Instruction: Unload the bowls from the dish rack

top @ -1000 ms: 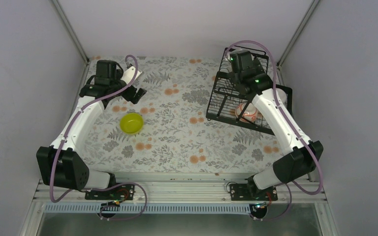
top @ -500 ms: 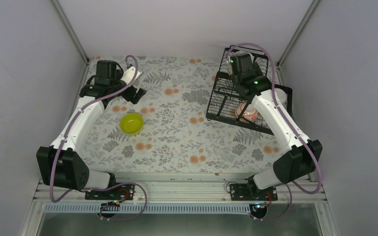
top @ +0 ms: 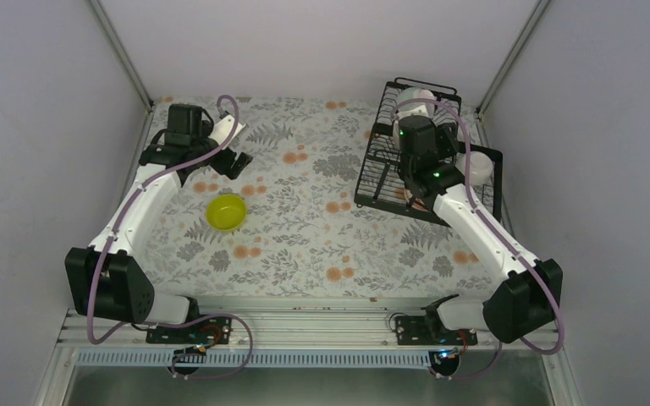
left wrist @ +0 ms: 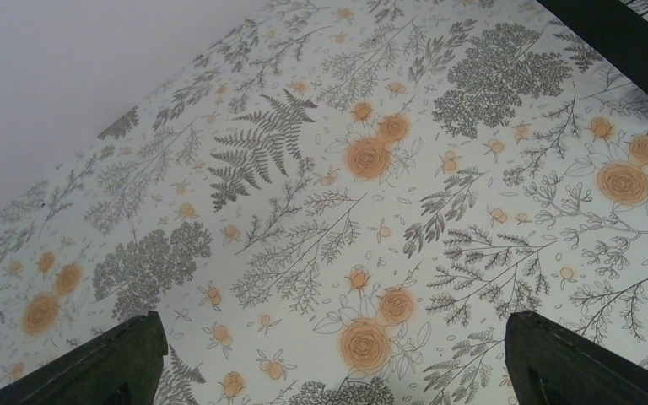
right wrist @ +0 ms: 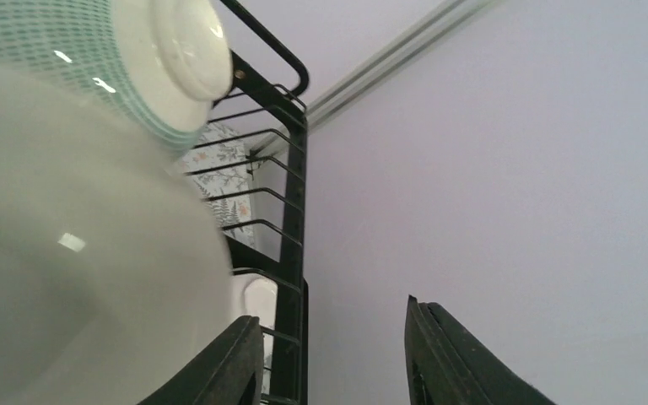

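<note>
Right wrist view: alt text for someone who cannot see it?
A white bowl fills the left, close up, a mint-green bowl above it, the black dish rack beside them. The right gripper sits open and empty at bottom.

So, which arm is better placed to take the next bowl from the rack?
Right. The right pincer is open at the rack, beside a white bowl. The left pincer is open over the table, far from the rack.
</note>
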Robot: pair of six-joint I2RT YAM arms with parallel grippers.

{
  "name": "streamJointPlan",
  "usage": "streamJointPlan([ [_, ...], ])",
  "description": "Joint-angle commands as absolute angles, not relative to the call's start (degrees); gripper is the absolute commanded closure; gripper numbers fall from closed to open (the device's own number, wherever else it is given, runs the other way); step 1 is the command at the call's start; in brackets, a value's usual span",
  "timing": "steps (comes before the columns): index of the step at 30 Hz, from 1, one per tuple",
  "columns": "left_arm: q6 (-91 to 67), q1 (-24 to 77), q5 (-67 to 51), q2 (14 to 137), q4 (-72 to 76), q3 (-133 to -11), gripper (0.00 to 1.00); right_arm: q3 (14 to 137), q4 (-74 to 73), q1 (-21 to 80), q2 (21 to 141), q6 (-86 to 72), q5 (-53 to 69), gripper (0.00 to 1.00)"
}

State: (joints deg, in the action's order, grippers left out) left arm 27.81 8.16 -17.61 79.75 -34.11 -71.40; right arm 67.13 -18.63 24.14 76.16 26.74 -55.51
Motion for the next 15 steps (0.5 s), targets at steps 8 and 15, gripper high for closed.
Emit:
streamJointPlan([
  [8, 28.21, 8.35, -18.42, 80.78, -32.71, -71.4, 0.0, 70.18, -20.89, 24.18, 75.66, 23.49, -54.91, 0.51],
  [15, 29.47, 8.61, -18.11, 78.64, -32.86, -70.67, 0.0, 85.49, -37.26, 22.49, 75.83, 18.58, -34.7, 0.4],
])
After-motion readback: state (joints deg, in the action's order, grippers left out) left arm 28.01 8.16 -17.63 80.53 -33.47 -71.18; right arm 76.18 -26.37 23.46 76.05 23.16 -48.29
